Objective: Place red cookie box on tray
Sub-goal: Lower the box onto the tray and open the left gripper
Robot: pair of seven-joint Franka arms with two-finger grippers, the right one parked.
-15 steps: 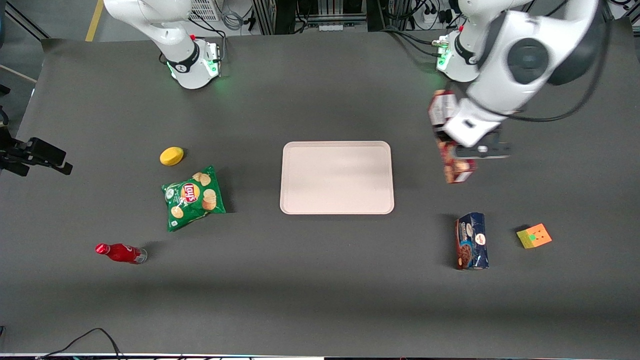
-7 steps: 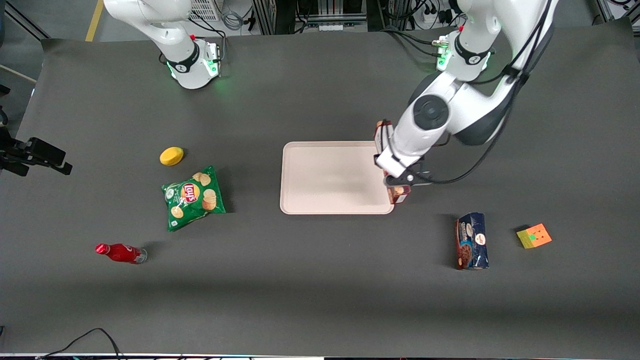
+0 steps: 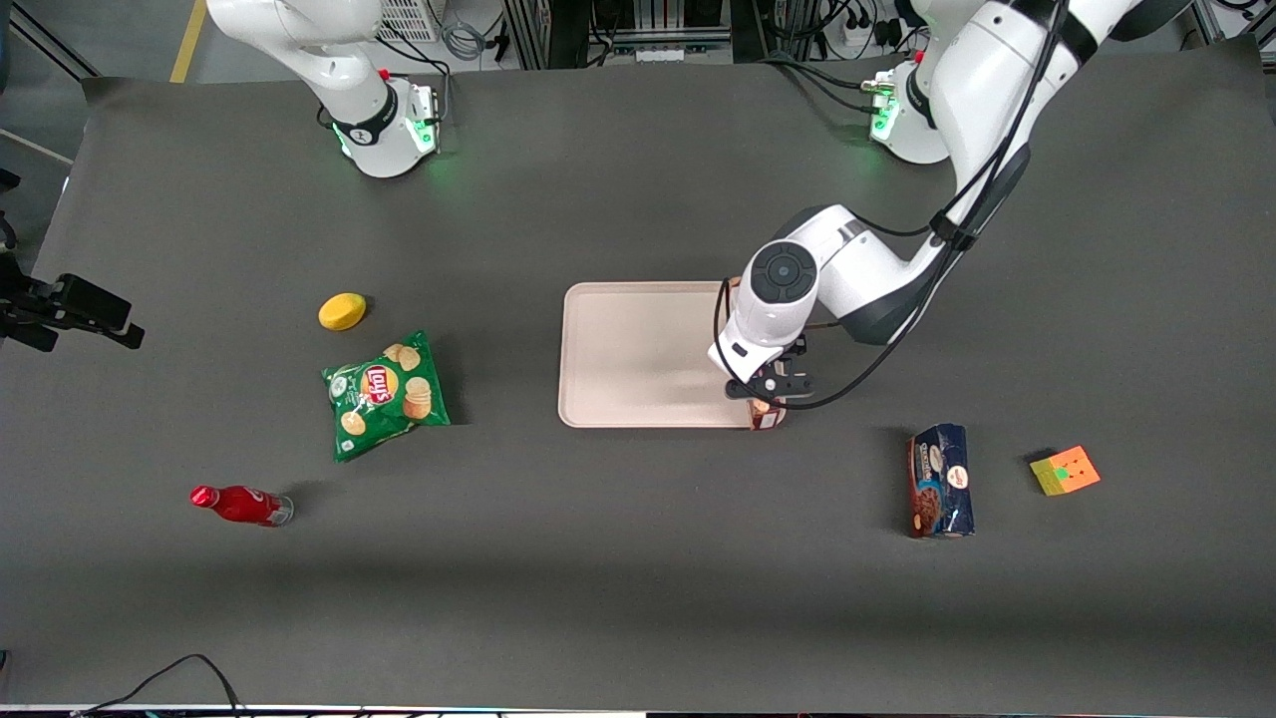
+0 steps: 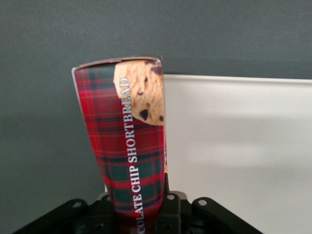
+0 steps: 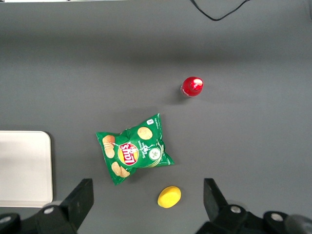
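My left arm's gripper [image 3: 768, 387] is shut on the red cookie box [image 3: 766, 416], a slim dark-red plaid carton with a cookie picture. It holds the box over the edge of the pale pinkish-beige tray [image 3: 638, 349] that lies toward the working arm's end. The arm hides most of the box in the front view. In the left wrist view the box [image 4: 129, 146] sticks out from between the fingers of the gripper [image 4: 141, 214], over the dark mat just beside the tray's rim [image 4: 234, 80]. I cannot tell whether the box touches the tray.
A dark blue cookie package [image 3: 939, 481] and a coloured cube [image 3: 1065, 470] lie toward the working arm's end, nearer the front camera. A green chips bag [image 3: 386, 394], a yellow object [image 3: 342, 311] and a red bottle [image 3: 239, 505] lie toward the parked arm's end.
The left arm has carried the red cookie box from the working arm's end of the table to the tray's edge and lowered it.
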